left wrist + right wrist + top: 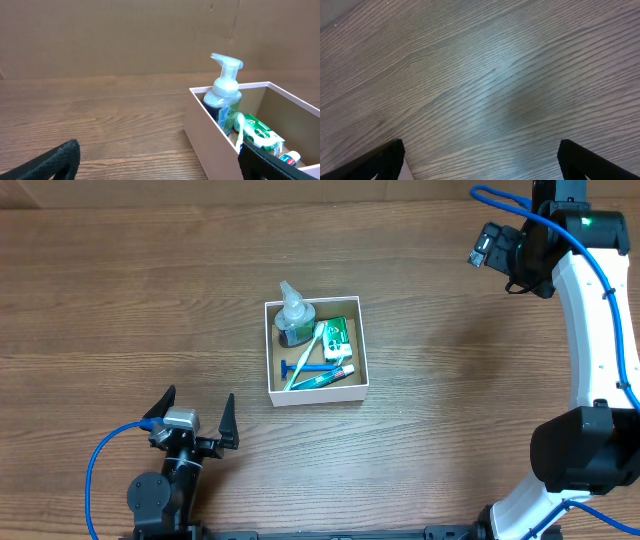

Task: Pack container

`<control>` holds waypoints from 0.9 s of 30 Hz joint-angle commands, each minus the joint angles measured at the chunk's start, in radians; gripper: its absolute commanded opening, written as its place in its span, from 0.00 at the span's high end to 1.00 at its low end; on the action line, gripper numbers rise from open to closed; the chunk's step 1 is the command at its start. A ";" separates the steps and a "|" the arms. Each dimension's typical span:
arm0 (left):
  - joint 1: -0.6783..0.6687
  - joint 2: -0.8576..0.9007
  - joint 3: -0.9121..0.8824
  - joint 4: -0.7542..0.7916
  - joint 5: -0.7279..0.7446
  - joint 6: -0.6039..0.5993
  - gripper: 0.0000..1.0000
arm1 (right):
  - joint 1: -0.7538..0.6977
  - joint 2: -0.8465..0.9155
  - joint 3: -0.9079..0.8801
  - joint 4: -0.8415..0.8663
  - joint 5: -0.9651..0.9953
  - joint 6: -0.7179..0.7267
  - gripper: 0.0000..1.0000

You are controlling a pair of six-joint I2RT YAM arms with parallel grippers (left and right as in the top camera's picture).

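- Now the left gripper [200,394] is sitting nearer, jaws spread and empty, with the container [316,393] lying ahead-right.
- The right gripper [480,165] is hanging well apart, jaws spread too.

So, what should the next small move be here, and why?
Probably just park both arms; packing looks done. The container already holds the pump bottle, toothbrush, razor, green packet and toothpaste. No loose item shows on the table, and the left gripper and right gripper are open, empty and away from it.
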 commanded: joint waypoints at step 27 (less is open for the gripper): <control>-0.006 -0.011 -0.003 -0.001 -0.013 0.011 0.00 | 0.087 -0.537 -0.326 0.534 -0.010 -0.008 0.00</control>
